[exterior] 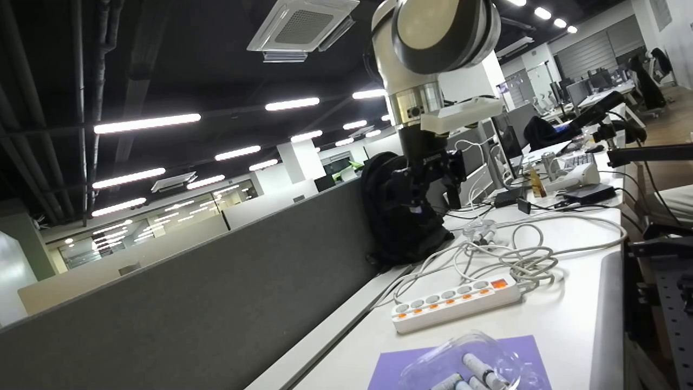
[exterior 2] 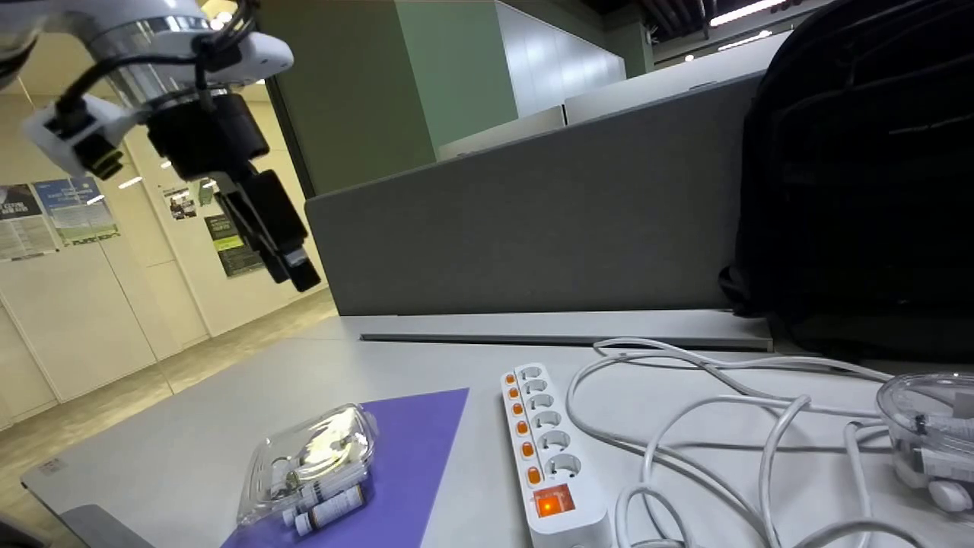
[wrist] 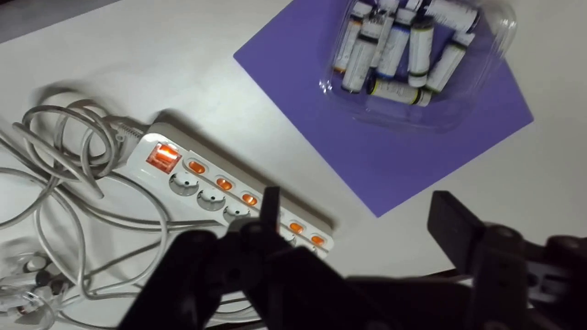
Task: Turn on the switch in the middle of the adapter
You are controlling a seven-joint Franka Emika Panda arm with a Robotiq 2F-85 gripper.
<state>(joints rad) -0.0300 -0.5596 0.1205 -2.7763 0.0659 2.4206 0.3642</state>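
Wrist view: one finger of the gripper hides a stretch of the adapter and part of its row of switches; both fingers are blurred; the tray is cut off, lettering on its tubes illegible; in an exterior view the gripper is indistinct against the black backpack; in an exterior view the frame cuts off the adapter's near end and, at right, a clear container; in both exterior views the purple sheet is cut off too.
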